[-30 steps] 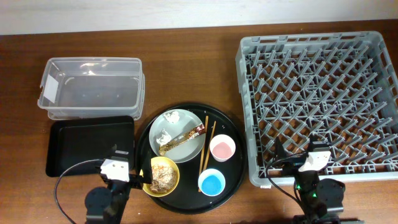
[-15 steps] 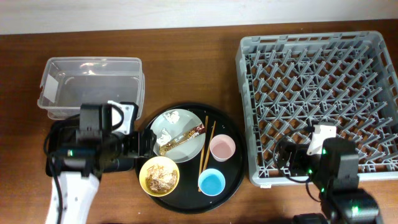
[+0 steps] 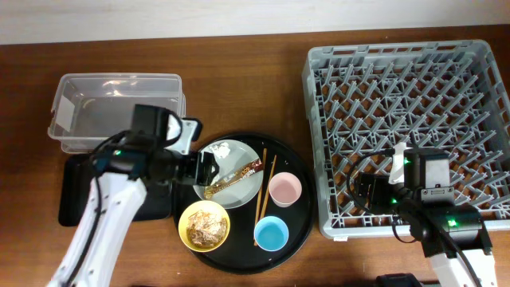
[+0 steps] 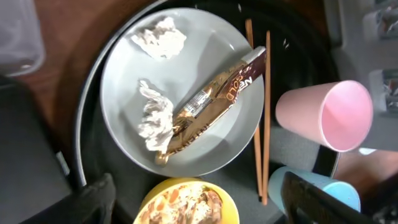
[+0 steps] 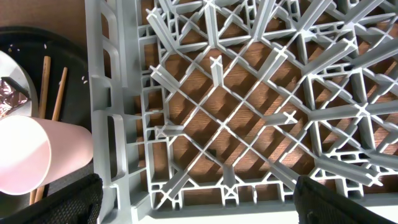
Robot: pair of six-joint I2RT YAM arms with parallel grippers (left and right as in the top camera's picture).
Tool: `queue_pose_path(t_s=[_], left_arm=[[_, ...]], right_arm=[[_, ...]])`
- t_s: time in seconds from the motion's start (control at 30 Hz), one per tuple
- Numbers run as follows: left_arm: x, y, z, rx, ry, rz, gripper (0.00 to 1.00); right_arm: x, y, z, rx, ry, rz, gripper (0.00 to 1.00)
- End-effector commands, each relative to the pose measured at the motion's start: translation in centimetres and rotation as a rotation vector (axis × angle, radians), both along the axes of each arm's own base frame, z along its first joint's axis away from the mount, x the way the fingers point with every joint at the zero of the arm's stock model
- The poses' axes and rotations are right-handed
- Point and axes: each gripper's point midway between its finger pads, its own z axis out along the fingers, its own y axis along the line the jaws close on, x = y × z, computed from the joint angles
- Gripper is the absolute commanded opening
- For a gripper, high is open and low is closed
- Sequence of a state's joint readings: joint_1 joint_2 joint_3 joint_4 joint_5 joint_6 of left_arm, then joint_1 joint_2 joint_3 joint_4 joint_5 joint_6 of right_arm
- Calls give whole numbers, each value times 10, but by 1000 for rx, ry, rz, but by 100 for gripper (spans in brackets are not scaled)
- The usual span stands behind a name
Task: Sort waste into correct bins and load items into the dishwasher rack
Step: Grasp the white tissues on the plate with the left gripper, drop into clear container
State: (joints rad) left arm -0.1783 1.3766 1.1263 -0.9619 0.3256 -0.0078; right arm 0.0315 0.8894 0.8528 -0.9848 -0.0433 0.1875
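Observation:
The pale grey-green bowl on the round black tray holds the gold-brown wrapper and two white tissue bits. The yellow bowl holds shredded food scraps. The chopsticks, pink cup and blue cup lie beside them. My left gripper is open and empty, hovering above the grey bowl's left side. My right gripper is open and empty over the front-left corner of the grey dishwasher rack.
The clear tub stands at the back left, with the shallow black rectangular tray in front of it, partly under my left arm. The round black tray sits between them and the rack. The rack holds nothing.
My left arm has swung from the front edge across the black rectangular tray to the grey bowl. My right gripper has stayed over the rack's front-left corner. No object has moved.

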Motion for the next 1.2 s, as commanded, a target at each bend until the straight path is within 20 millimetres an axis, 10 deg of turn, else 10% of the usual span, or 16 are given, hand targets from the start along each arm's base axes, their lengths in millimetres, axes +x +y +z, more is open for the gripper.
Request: queue_pose_path(t_s=[0.0,0.17,0.4,0.57,0.77,0.87,1.03,1.17], left_arm=[[9,-16,-28,37,64,-48,77],[9,-7,-93,205,217,-60,66],[18,2,-123,279,244,-49,47],[24,0,-121,274,227,-46,0],[64,-5,-32,236,9,-8,0],[89,35,19,316,-169,124,0],[121,95,26,376,-251,298,2],[129,98,14,340,-232,305,51]], right_arm=[[4,0,10,8,-25,-8,99],[4,0,9,8,-24,-8,99],[2,-1,8,8,-16,-8,99],[2,-1,8,8,-16,-8,99],[2,-1,9,7,-17,-8,99],[2,-1,9,7,-17,-8,99],[2,-1,8,8,-16,-8,99],[2,-1,8,8,-16,-8,99]])
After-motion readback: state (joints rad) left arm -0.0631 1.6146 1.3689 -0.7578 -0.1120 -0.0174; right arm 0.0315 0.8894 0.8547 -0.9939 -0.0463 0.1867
